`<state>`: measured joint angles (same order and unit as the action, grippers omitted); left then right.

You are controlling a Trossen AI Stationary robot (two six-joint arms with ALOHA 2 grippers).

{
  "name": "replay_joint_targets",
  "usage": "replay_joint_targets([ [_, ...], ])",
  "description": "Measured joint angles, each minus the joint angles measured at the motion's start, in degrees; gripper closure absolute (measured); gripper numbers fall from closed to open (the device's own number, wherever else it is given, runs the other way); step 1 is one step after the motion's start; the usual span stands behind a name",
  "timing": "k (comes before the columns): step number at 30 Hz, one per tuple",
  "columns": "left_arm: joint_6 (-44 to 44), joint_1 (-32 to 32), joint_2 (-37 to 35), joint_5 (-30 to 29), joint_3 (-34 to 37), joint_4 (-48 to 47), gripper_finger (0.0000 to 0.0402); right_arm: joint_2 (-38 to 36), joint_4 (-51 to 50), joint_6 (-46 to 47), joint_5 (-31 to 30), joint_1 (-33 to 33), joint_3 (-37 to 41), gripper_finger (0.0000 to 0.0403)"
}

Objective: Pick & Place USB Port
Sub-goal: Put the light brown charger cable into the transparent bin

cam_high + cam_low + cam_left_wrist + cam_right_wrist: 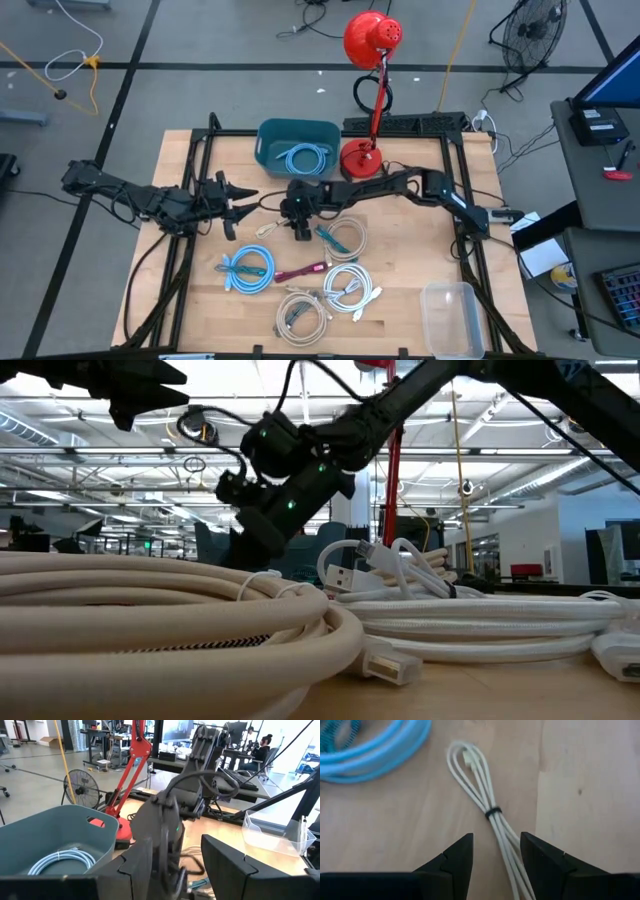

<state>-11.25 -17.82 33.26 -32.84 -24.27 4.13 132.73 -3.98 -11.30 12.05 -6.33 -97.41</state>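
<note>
A thin white cable bundle (492, 815), tied with a black band, lies flat on the wooden table. My right gripper (496, 857) hangs over it, pointing down and open. One finger stands on each side of the bundle, and neither touches it. In the high view this gripper (299, 226) is near the table's middle, just in front of the teal bin (270, 135). My left gripper (236, 200) hovers open to its left, pointing toward it. A light blue coil (375, 747) lies close beside the white bundle.
The teal bin holds a blue cable (305, 157). A red desk lamp (361, 158) stands to its right. Several coiled cables lie toward the near edge: light blue (248, 270), white (350, 285), cream (303, 312) and teal-white (345, 236). A clear plastic box (450, 318) sits at the near right corner.
</note>
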Motion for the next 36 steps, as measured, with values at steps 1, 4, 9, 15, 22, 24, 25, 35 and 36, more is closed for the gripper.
replay_joint_targets([
  [1, 0.02, 0.0, 0.0, 0.0, 0.0, 0.02, 0.0229, 0.47, 0.27, 0.1, -0.06, -0.22, 0.0, 0.0248],
  [4, 0.07, 0.0, 0.0, 0.0, 0.0, -0.01, 0.0229, 0.95, 0.3, 0.96, 0.0, -0.7, -0.09, 0.0248],
  [9, 0.24, 0.0, 0.0, 0.0, 0.0, 0.02, 0.0229, 1.16, -0.17, 1.63, -0.55, -0.82, -0.09, 0.0265],
  [15, 0.2, 0.0, 0.01, 0.0, 0.0, 0.0, 0.0229, 1.16, -1.47, 2.22, -3.22, -0.71, -0.09, 0.0345],
  [22, 1.39, 0.0, 0.01, 0.25, 0.0, -0.02, 0.0229, -0.37, -4.03, 4.7, -7.76, 1.75, -0.03, 0.039],
  [24, 2.88, 0.0, 0.0, 0.27, 0.0, -0.09, 0.0229, -1.5, -6.44, 4.75, -10.99, 3.11, 0.03, 0.039],
  [25, 3.96, -0.02, 0.0, 0.28, 0.0, -0.09, 0.0229, -2.3, -8.41, 4.77, -12.58, 3.84, 0.08, 0.0393],
  [35, 3.62, 0.0, -0.67, -0.45, 0.02, -2.05, 0.0229, -10.5, -20.58, 6.16, -23.16, 13.52, 0.17, 0.0399],
  [36, 3.61, 0.0, -1.09, -0.76, 0.02, -2.77, 0.0229, -11.7, -21.04, 6.17, -24.56, 14.7, 0.17, 0.04],
])
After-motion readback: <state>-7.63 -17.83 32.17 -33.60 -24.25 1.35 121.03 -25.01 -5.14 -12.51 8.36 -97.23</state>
